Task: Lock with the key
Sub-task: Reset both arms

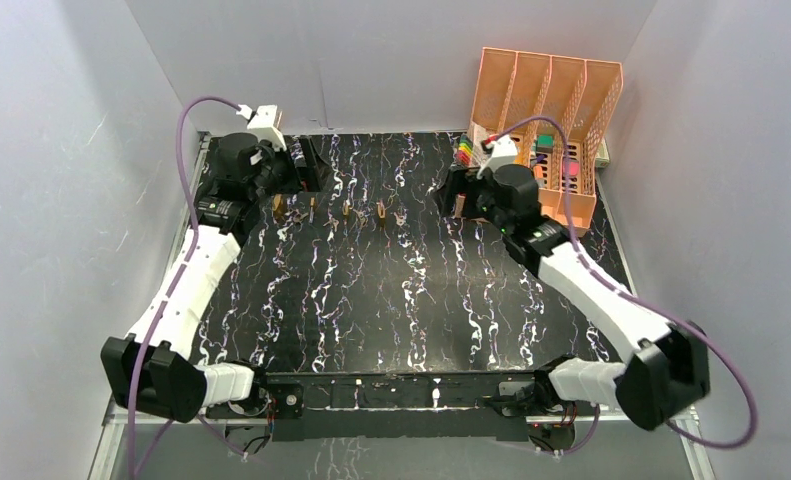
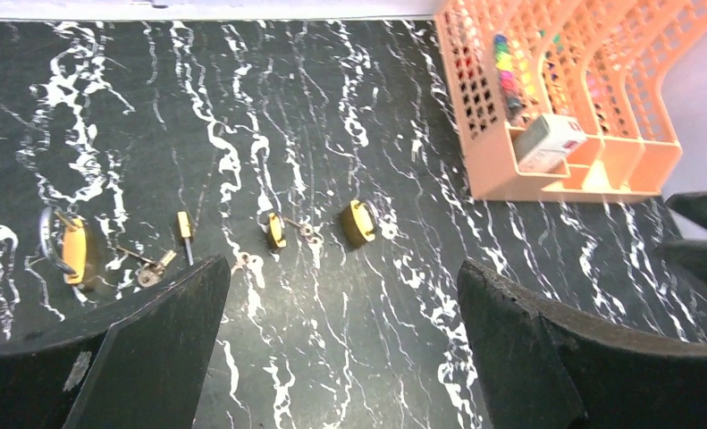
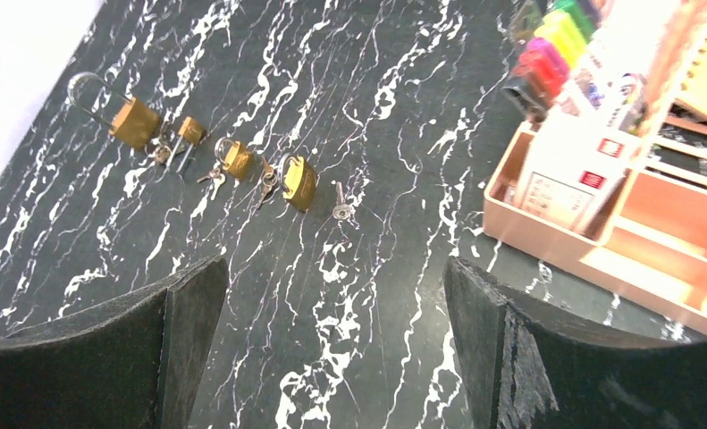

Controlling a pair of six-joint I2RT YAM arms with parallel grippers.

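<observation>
Several brass padlocks (image 3: 299,181) and keys (image 3: 340,209) lie loose; orange rack (image 1: 531,100) nearby; both jaws spread.

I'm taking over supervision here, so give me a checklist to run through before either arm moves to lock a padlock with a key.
1. Left gripper open and empty: ok.
2. Right gripper open and empty: ok.
3. Row of padlocks seen by both wrist cameras: ok.
4. Loose key lying free on the table, beside the end padlock: ok.
5. Key already in a gripper: not ok.
6. Which key fits which padlock: cannot tell.
</observation>
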